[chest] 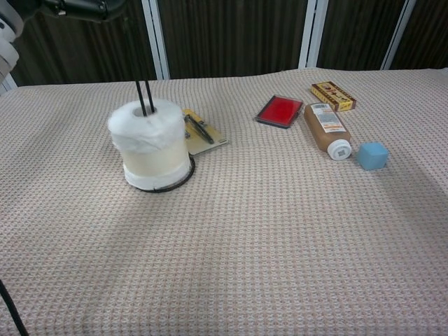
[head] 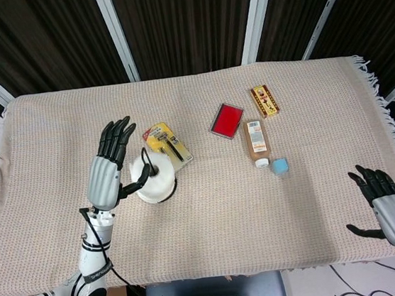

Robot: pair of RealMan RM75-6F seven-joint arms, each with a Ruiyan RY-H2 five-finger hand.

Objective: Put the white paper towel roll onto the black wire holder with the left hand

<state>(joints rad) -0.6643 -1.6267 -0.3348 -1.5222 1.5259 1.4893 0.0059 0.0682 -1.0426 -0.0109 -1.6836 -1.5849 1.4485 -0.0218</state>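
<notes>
The white paper towel roll [head: 154, 181] [chest: 149, 144] sits low on the black wire holder [chest: 142, 96], whose twin rods rise through its core. The holder's ring base [chest: 183, 179] peeks out under the roll. My left hand [head: 110, 166] hovers above and left of the roll, fingers spread, holding nothing; in the chest view only its dark underside [chest: 73, 7] shows at the top left. My right hand [head: 385, 200] hovers open near the table's front right corner, far from the roll.
A yellow tool card [head: 167, 141] lies just behind the roll. Further right are a red flat case [head: 226, 120], a brown bottle [head: 256, 141] on its side, a light blue cube [head: 279, 166] and a small patterned box [head: 264, 100].
</notes>
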